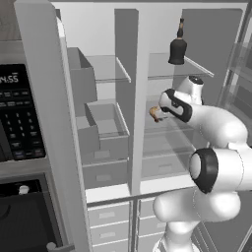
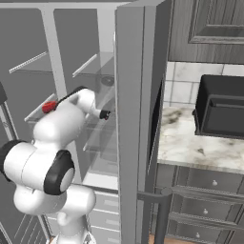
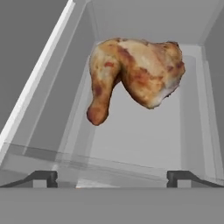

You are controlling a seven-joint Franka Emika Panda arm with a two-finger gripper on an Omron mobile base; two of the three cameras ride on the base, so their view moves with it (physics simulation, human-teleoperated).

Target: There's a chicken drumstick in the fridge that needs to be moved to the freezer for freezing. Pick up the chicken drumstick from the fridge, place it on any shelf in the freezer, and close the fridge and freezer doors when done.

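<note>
The gripper (image 3: 111, 177) has its jaws spread wide and empty, short of the chicken drumstick (image 3: 133, 74), which lies on a glass shelf (image 3: 131, 140) of the fridge (image 1: 197, 74). The hand view shows the drumstick's shape: thick end toward upper right, bone end toward lower left. The left base view adds a dark bottle (image 1: 177, 45) on the shelf above, and the freezer (image 1: 101, 113) alongside.

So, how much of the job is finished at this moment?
Done: both tall grey doors stand open. In hand: the open gripper faces the golden-brown chicken drumstick on the fridge's glass shelf, not gripping. Left: grasp it, place it in the freezer, close doors.
</note>
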